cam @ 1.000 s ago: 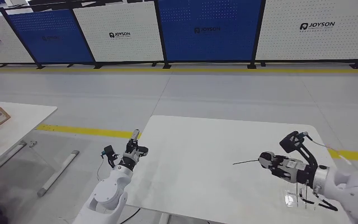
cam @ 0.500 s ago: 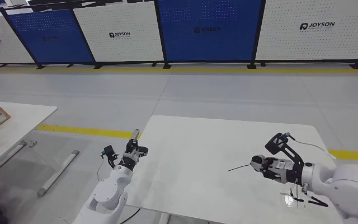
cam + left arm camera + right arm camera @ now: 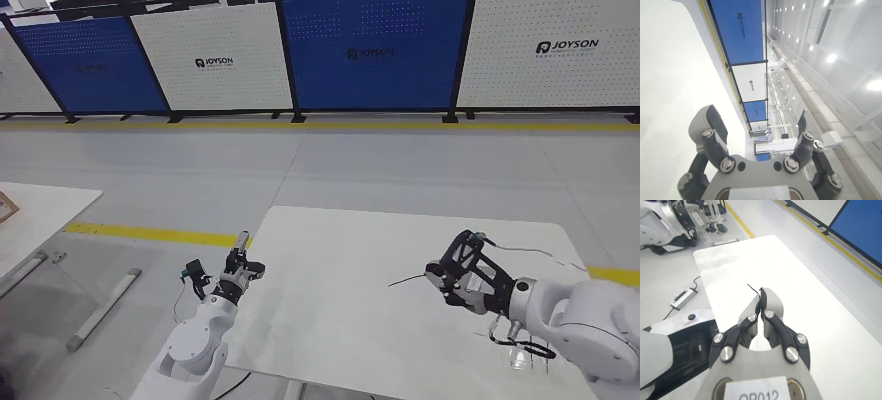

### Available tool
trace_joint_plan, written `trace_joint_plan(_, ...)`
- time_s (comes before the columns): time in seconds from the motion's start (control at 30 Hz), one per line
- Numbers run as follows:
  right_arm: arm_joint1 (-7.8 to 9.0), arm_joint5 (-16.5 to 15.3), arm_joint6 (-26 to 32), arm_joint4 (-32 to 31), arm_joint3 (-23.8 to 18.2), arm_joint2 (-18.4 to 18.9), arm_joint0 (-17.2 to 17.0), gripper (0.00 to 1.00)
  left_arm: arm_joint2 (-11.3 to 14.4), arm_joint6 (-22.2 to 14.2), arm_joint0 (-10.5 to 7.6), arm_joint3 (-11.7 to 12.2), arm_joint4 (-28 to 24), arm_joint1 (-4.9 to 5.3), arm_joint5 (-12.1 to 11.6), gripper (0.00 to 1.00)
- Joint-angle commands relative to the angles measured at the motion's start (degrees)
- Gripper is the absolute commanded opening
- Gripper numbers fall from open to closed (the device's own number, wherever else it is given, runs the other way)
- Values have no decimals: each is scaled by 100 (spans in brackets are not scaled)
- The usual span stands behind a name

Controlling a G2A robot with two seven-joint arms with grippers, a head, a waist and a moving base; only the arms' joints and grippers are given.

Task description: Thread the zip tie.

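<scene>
Black zip tie point(image 3: 752, 289) is pinched in the right jaws, tail exposed for threading; left jaws are spread at the left edge of the desk point(image 3: 330, 260).

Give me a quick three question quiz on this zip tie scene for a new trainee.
1. True or false: the right gripper is shut on the zip tie.
2. Pick one. The left gripper is: A open and empty; B shut on the tie; C holding a cup.
3. Fill the gap: the tie's free end sticks out over the white ____.

Key: 1 true. 2 A. 3 table.
</scene>
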Motion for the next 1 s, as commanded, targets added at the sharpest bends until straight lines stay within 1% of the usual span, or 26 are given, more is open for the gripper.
trace_joint_plan(0.0, -82, 0, 9, 120, 303, -470, 363, 0, 0, 0, 0, 0, 0, 0, 0, 100)
trace_joint_plan(0.03, -95, 0, 19, 166, 354, -531, 409, 0, 0, 0, 0, 0, 0, 0, 0, 100)
trace_joint_plan(0.43, -95, 0, 19, 166, 354, -531, 409, 0, 2, -3, -7, 0, 0, -1, 2, 100)
trace_joint_plan(0.5, -95, 0, 19, 166, 354, -531, 409, 0, 29, -73, -67, -67, 26, -3, 87, 100)
trace_joint_plan(0.53, -95, 0, 19, 166, 354, -531, 409, 0, 50, -194, -86, -143, 3, 0, 227, 100)
trace_joint_plan(0.57, -95, 0, 19, 166, 354, -531, 409, 0, 31, -334, -114, -249, -38, 9, 458, 100)
trace_joint_plan(0.63, -95, 0, 19, 166, 354, -531, 409, 0, 29, -508, -153, -458, -44, 20, 777, 100)
trace_joint_plan(0.67, -95, 0, 19, 166, 354, -531, 409, 0, 28, -634, -192, -581, -98, 28, 1043, 100)
trace_joint_plan(0.7, -95, 0, 19, 166, 354, -531, 409, 0, 25, -671, -233, -662, -62, 34, 1195, 100)
trace_joint_plan(0.77, -95, 0, 19, 166, 354, -531, 409, 0, 107, -769, -330, -786, 21, 42, 1534, 100)
trace_joint_plan(0.8, -95, 0, 19, 166, 354, -531, 409, 0, 179, -785, -418, -831, 113, 45, 1734, 100)
trace_joint_plan(0.83, -95, 0, 19, 166, 354, -531, 409, 0, 268, -849, -475, -848, 167, 47, 1878, 100)
trace_joint_plan(0.87, -95, 0, 19, 166, 354, -531, 409, 0, 374, -949, -520, -806, 206, 50, 1948, 100)
trace_joint_plan(0.9, -95, 0, 19, 166, 354, -531, 409, 0, 507, -1086, -566, -685, 284, 63, 1948, 100)
trace_joint_plan(0.97, -95, 0, 19, 166, 354, -531, 409, 0, 660, -1265, -641, -481, 322, 89, 1948, 100)
